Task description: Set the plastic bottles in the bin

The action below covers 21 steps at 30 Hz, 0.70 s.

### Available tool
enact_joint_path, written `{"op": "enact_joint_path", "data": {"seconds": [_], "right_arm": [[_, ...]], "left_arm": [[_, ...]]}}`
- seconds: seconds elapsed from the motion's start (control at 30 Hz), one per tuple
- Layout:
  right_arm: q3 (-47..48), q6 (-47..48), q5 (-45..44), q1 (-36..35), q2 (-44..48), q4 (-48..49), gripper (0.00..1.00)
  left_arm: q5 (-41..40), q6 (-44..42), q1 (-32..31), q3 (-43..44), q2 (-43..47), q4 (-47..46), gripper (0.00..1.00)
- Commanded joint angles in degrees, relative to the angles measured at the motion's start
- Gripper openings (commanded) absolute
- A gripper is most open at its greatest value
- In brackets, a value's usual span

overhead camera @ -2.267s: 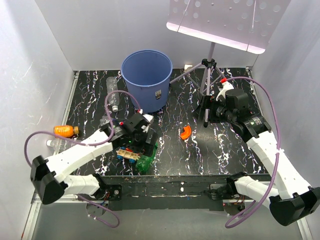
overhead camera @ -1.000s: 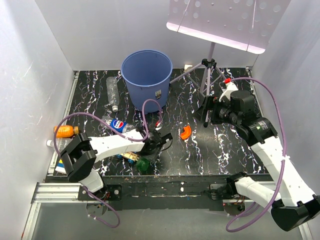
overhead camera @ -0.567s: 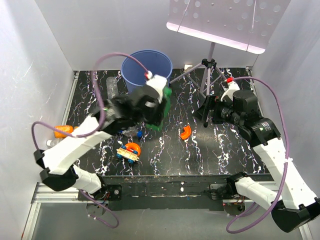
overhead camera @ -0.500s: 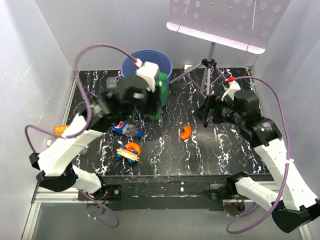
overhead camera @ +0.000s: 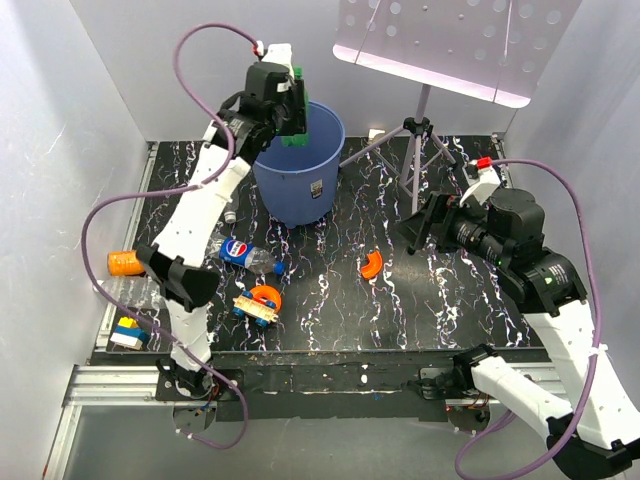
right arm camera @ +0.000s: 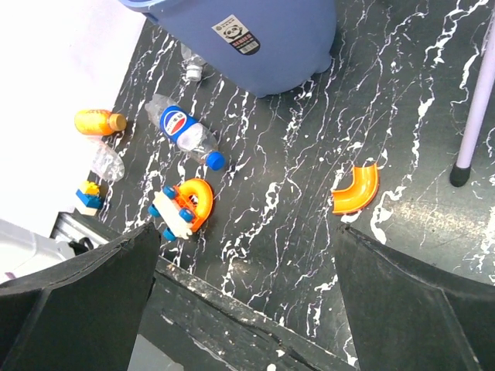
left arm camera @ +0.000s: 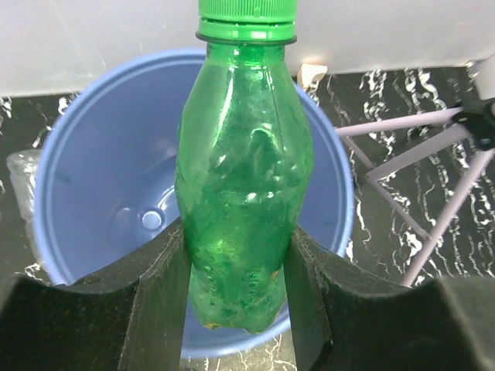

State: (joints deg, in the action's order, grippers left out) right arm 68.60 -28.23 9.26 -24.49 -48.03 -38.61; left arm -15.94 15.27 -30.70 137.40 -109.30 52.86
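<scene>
A green plastic bottle (left arm camera: 244,178) hangs cap-up over the mouth of the blue bin (left arm camera: 77,154), pinched between the fingers of my left gripper (left arm camera: 236,236). From above, the left gripper (overhead camera: 293,112) and green bottle (overhead camera: 299,128) are high over the bin (overhead camera: 300,190) at its far rim. A Pepsi bottle (overhead camera: 243,255) (right arm camera: 186,133), an orange bottle (overhead camera: 130,262) (right arm camera: 98,122) and a clear bottle (right arm camera: 192,68) lie on the table left of the bin (right arm camera: 263,39). My right gripper (overhead camera: 425,225) (right arm camera: 246,232) hovers open and empty at the right.
An orange curved piece (overhead camera: 371,264) (right arm camera: 357,188) lies mid-table. An orange-and-white wheeled toy (overhead camera: 257,301) (right arm camera: 182,207) sits near the front edge. A tripod (overhead camera: 420,140) stands right of the bin. Small blocks (overhead camera: 127,333) rest at the front left corner.
My left arm has risen from the table's front with the green bottle and carried it back to above the bin. The right arm has shifted slightly.
</scene>
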Motion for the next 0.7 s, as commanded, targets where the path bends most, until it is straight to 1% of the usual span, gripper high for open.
{"op": "enact_joint_path", "data": {"seconds": [0.0, 0.03, 0.07, 0.1, 0.17, 0.23, 0.27, 0.4, 0.57, 0.6, 0.67], "right_arm": [[1.4, -1.7, 3.0, 0.1, -1.3, 0.6, 0.98], [2.1, -1.7, 3.1, 0.0, -1.4, 0.2, 0.97], [2.2, -1.7, 3.0, 0.0, -1.4, 0.2, 0.97], [2.1, -1.5, 2.9, 0.0, -1.2, 0.5, 0.97], [1.7, -1.1, 1.9, 0.0, -0.6, 0.8, 0.97], [1.7, -0.7, 1.5, 0.0, -0.3, 0.8, 0.97], [1.8, -0.5, 1.3, 0.0, -0.4, 0.8, 0.97], [1.3, -0.3, 1.9, 0.0, -0.6, 0.8, 0.97], [-1.7, -0.2, 2.9, 0.0, -0.3, 3.4, 0.97], [-2.1, -0.2, 3.3, 0.0, -0.5, 4.1, 0.97], [-2.4, -0.2, 4.2, 0.0, -1.4, 4.7, 0.97]], "left_arm": [[2.7, 2.2, 2.6, -0.6, -0.6, -5.9, 0.51], [2.7, 2.1, 2.9, 0.4, -1.6, -5.5, 0.72], [1.9, 2.2, 3.1, 2.2, -3.0, -4.0, 0.9], [1.9, 2.3, 3.3, 4.9, -4.2, -2.3, 0.98], [2.8, 2.8, 3.2, 7.9, -5.0, 0.4, 0.98], [3.5, 3.9, 3.3, 5.8, -2.0, 0.6, 0.98], [3.2, 4.5, 3.2, 3.0, 0.2, 0.4, 0.98], [-1.9, 7.7, 3.3, -12.4, 13.8, -0.6, 0.98], [-13.7, 15.1, 3.8, -33.5, 30.7, 5.2, 0.98], [-15.9, 17.7, 4.2, -39.3, 34.1, 6.2, 0.98], [-17.6, 22.3, 5.6, -47.0, 40.1, 7.9, 0.98]]}}
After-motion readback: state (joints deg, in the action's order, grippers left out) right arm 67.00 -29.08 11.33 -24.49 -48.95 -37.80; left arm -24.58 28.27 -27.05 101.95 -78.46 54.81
